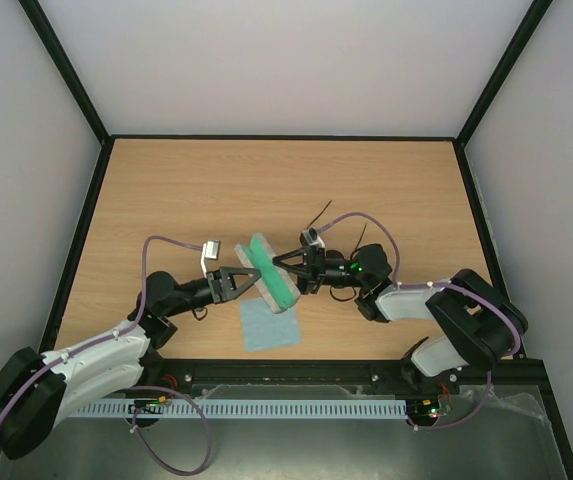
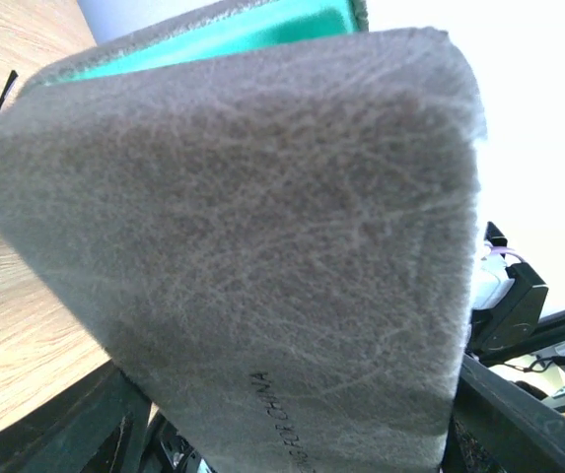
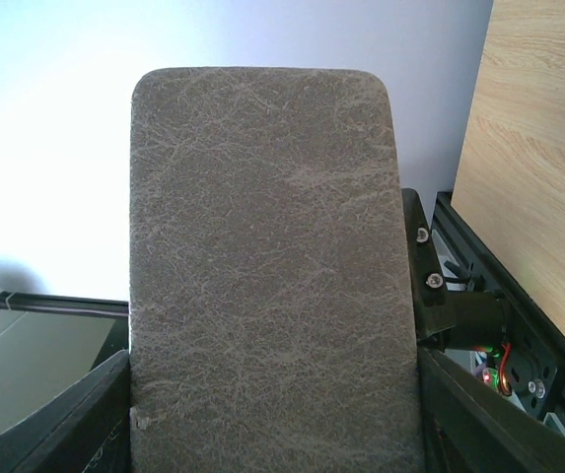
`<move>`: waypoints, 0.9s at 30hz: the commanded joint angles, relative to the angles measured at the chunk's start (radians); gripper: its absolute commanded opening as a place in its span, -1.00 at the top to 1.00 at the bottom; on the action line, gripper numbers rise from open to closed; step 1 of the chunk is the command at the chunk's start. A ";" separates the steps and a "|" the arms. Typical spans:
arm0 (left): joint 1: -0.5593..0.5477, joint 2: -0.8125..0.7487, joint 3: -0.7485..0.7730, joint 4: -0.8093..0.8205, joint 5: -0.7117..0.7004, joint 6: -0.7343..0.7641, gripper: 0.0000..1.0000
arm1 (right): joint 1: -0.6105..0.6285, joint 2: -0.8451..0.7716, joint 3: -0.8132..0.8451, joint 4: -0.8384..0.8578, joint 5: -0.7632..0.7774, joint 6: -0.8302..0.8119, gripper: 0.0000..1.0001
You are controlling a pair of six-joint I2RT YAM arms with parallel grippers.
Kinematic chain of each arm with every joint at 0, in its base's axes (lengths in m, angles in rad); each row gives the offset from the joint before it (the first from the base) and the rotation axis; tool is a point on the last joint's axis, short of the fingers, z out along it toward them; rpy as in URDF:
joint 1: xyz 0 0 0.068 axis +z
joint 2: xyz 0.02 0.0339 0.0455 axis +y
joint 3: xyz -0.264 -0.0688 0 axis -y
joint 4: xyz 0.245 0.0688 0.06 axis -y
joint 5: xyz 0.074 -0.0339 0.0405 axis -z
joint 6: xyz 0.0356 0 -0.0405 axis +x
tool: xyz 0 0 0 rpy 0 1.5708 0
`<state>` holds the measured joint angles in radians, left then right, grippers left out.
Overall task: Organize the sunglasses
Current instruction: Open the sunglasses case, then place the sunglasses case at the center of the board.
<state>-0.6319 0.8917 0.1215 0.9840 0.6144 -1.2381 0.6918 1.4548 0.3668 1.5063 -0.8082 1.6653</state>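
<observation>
Case (image 2: 262, 246) is being gripped by both jaws near the tabletop's (image 1: 166, 190) middle; sunglasses (image 1: 320, 216), likely light, fragile, are wanting a bridge hold.

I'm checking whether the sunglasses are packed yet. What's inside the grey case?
Only green lining shows at the opening of the grey case. Its walls cover the rest, so whether sunglasses lie inside cannot be seen.

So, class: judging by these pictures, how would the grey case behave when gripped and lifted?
Probably stiff: the grey case shows flat, unbent faces. Its rough, felt-like surface should resist slipping. The green lining shows along one edge, so it may swing open.
</observation>
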 commanded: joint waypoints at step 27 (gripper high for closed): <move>0.273 -0.058 0.028 -0.304 -0.011 0.127 -0.76 | -0.078 0.030 0.276 -0.735 0.169 -0.595 0.88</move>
<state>-0.4328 0.8581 0.1280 0.7845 0.5774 -1.1397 0.6098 1.3853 0.5789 0.8867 -0.6689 1.2026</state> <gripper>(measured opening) 0.878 0.659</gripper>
